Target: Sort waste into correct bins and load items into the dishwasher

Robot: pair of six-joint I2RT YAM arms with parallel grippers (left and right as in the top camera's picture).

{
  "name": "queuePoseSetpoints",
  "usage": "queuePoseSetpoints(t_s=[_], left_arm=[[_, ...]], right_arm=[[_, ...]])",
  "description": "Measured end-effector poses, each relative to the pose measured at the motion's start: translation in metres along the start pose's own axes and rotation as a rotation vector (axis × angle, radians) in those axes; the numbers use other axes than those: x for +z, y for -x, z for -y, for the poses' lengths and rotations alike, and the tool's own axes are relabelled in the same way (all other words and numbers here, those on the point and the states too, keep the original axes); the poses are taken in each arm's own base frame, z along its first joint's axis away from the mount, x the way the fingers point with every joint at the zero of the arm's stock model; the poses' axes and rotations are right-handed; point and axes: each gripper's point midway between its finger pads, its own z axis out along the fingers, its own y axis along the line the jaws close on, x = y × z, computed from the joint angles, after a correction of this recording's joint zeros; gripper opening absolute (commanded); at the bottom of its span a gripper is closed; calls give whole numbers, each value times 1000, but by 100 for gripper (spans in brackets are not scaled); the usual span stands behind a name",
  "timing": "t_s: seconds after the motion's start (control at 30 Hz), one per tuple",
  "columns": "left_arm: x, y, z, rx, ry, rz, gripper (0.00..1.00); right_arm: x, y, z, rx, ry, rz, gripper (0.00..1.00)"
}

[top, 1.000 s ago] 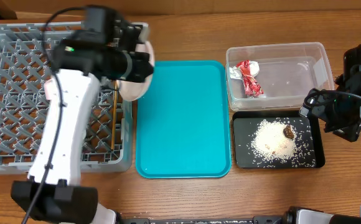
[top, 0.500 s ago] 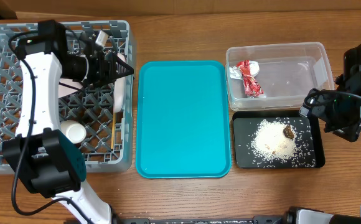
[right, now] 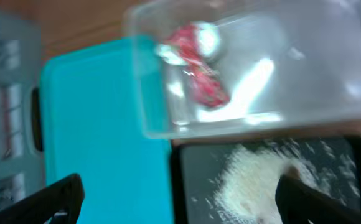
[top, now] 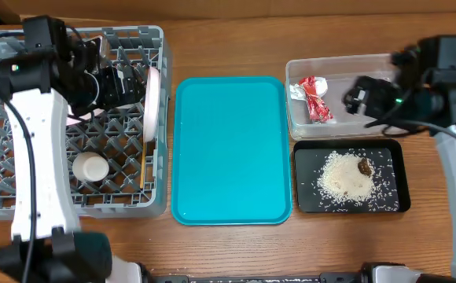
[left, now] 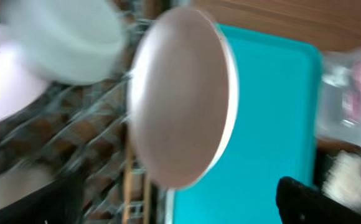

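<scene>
The pink dish (top: 151,102) (left: 180,93) stands on edge at the right side of the grey dishwasher rack (top: 23,196). My left gripper (top: 137,82) (left: 174,199) hovers just left of it, open and holding nothing. A white cup (top: 91,167) sits in the rack. Blurred in the left wrist view are a pale bowl (left: 68,37), a white plate (left: 0,81) and the chopsticks (left: 127,186). My right gripper (top: 355,94) (right: 190,193) is open above the clear tub (top: 393,67), which holds the red-and-silver wrapper (top: 314,98) (right: 199,81). Rice (top: 344,179) (right: 255,180) with a brown scrap (top: 365,166) lies in the black tray (top: 307,200).
A large teal tray (top: 228,149) lies between the rack and the two bins, with nothing on it. The left arm stretches along the rack's left half. A cardboard box corner (top: 0,9) shows at the back left.
My left gripper opened, let go of the pink dish in the rack, and drew back to the left. The right arm swung from the table's right edge to above the clear tub.
</scene>
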Motion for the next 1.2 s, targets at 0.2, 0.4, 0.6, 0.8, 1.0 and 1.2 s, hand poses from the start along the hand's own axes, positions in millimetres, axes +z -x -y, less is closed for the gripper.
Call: queuePoseSetpoints(t_s=[0.2, 0.4, 0.6, 0.8, 1.0, 1.2], left_arm=[[-10, -48, -10, -40, 190, -157, 100], [-8, -70, -21, -46, 251, -210, 100], [-18, -88, -18, 2, 196, -9, 100], [-58, -123, -4, 103, 92, 343, 100], [-71, -162, -4, 99, 46, 504, 100], [-65, -183, -8, 66, 42, 467, 100]], right_arm=[[11, -13, -28, -112, 35, -45, 100], [10, -19, -20, -88, -7, -69, 100], [-28, -17, -21, -106, -13, 77, 100], [-82, -62, -13, -140, 16, 300, 100], [-96, -121, 8, -148, 11, 383, 100], [-92, -159, 23, -130, -25, 296, 100]])
